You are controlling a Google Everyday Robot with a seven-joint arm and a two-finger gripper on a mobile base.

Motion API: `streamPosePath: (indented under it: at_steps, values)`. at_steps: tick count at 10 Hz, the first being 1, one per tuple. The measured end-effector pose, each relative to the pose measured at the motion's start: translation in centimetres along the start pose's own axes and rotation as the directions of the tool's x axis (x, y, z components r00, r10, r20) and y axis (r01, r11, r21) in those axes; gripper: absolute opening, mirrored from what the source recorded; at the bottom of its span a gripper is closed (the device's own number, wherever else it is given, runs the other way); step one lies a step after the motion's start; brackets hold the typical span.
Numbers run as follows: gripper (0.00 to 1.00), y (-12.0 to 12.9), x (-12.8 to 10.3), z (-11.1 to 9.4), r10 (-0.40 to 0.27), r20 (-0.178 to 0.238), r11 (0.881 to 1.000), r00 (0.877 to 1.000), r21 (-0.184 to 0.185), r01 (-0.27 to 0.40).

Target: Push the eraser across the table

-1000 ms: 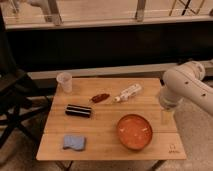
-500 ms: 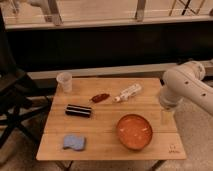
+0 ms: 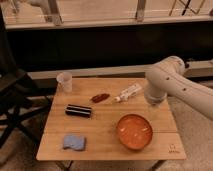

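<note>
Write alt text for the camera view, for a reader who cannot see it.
A black eraser lies left of centre on a wooden table, among a cup, a dark-red oblong, a white bottle, an orange bowl and a blue pad. The robot's end effector hangs over the table's right side, apart from the eraser.

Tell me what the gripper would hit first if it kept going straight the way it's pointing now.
Probably the bare table top. The gripper hangs over its far right part, seemingly pointing down, just behind the orange bowl; depth is unclear.
</note>
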Motion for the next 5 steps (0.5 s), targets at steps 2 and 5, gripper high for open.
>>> streamPosePath:
  at_steps: [2,5]
  values:
    - [0.80,-0.4,0.0,0.1,-0.025,0.000,1.000,1.000,0.002,0.025]
    - [0.80,-1.4,-3.3,0.3,-0.065,0.008,0.998,0.998,0.006,0.065]
